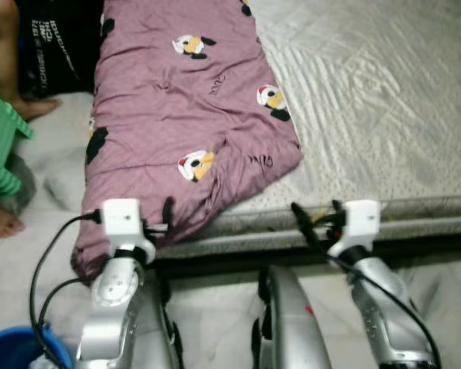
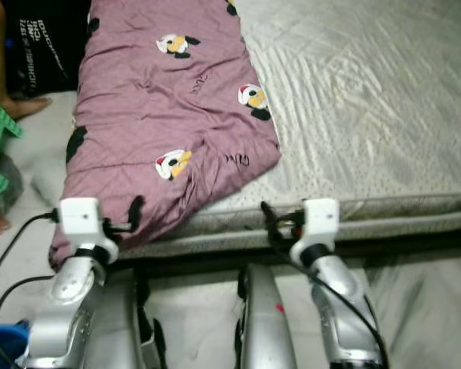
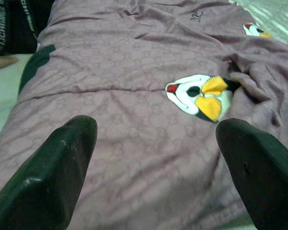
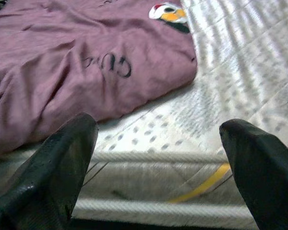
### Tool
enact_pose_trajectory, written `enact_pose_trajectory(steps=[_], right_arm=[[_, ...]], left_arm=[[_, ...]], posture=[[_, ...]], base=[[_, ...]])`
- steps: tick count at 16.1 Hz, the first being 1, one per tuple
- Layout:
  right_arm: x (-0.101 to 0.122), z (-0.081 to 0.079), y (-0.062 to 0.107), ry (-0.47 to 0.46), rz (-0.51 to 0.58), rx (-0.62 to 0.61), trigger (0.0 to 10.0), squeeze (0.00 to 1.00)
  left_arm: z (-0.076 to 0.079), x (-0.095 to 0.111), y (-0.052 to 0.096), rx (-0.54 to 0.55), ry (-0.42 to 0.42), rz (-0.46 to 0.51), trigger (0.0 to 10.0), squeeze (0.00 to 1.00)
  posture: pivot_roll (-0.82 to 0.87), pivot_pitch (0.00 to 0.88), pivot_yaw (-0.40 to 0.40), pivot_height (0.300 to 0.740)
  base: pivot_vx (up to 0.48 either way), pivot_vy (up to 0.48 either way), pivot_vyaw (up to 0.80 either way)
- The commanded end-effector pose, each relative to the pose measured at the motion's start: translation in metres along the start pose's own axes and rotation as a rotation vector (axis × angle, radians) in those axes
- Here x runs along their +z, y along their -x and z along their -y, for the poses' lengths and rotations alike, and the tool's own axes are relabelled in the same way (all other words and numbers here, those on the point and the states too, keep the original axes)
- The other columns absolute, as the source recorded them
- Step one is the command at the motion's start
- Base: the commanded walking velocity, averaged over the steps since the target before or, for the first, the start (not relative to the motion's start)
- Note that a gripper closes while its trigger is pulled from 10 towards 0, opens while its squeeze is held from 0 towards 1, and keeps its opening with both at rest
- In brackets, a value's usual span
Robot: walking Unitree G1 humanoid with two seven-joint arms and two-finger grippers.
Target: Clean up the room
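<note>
A mauve quilt (image 1: 180, 115) printed with cartoon duck faces lies along the left side of a bed with a pale patterned mattress (image 1: 376, 100); its near end hangs over the mattress front edge. My left gripper (image 1: 167, 219) is at that overhanging end, open, its fingers (image 3: 53, 172) spread just above the quilt (image 3: 149, 120). My right gripper (image 1: 316, 221) is held at the mattress front edge (image 4: 182, 182), right of the quilt's near corner (image 4: 77, 72), open with nothing between its fingers.
A person's bare legs and feet (image 1: 8, 69) stand at the left beside the bed, next to a green plastic stool (image 1: 0, 146). A blue bucket (image 1: 19, 350) sits at the bottom left on the pale floor. Dark clothing (image 1: 58, 46) lies at the far left.
</note>
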State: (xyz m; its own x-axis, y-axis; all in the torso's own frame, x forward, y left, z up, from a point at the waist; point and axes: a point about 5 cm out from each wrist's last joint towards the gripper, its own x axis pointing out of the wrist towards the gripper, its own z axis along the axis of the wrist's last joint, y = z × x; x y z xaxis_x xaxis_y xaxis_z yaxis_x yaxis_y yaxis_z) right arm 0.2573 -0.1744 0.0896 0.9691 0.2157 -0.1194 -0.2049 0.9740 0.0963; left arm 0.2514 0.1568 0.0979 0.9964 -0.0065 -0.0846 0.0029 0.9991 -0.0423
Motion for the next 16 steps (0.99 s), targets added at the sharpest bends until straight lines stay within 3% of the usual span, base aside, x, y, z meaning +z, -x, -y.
enact_pose_trajectory(steps=[1, 6, 8, 10, 14, 16], right_arm=[[-0.004, -0.007, 0.000, -0.013, -0.012, 0.031, 10.0, 0.00], [-0.002, -0.015, -0.011, 0.009, -0.016, 0.155, 10.0, 0.00], [-0.001, -0.028, -0.018, 0.010, -0.017, 0.277, 10.0, 0.00], [0.004, -0.051, -0.039, 0.005, -0.009, 0.404, 10.0, 0.00], [0.017, -0.069, -0.070, 0.020, 0.082, 0.385, 10.0, 0.00], [0.030, -0.077, -0.088, -0.007, 0.132, 0.346, 10.0, 0.00]], left_arm=[[-0.010, -0.002, 0.004, 0.028, -0.022, -0.002, 10.0, 0.00], [-0.022, -0.004, 0.012, 0.077, -0.052, -0.029, 10.0, 0.00], [-0.031, -0.003, 0.018, 0.112, -0.071, -0.033, 10.0, 0.00], [-0.047, 0.001, 0.031, 0.160, -0.132, -0.032, 10.0, 0.00], [-0.073, -0.007, 0.063, 0.244, -0.204, -0.079, 10.0, 0.00], [-0.078, -0.009, 0.072, 0.256, -0.224, -0.094, 10.0, 0.00]], posture=[[-0.04, 0.217, -0.037, 0.561], [0.00, 0.221, -0.043, 0.561], [0.03, 0.233, -0.037, 0.561], [0.08, 0.258, -0.026, 0.561], [0.15, 0.280, -0.023, 0.561], [0.18, 0.290, -0.021, 0.561]], base=[[0.000, 0.000, 0.00], [0.000, 0.000, 0.00], [0.000, 0.000, 0.00], [0.000, 0.000, 0.00], [0.000, 0.000, 0.00], [0.000, 0.000, 0.00]])
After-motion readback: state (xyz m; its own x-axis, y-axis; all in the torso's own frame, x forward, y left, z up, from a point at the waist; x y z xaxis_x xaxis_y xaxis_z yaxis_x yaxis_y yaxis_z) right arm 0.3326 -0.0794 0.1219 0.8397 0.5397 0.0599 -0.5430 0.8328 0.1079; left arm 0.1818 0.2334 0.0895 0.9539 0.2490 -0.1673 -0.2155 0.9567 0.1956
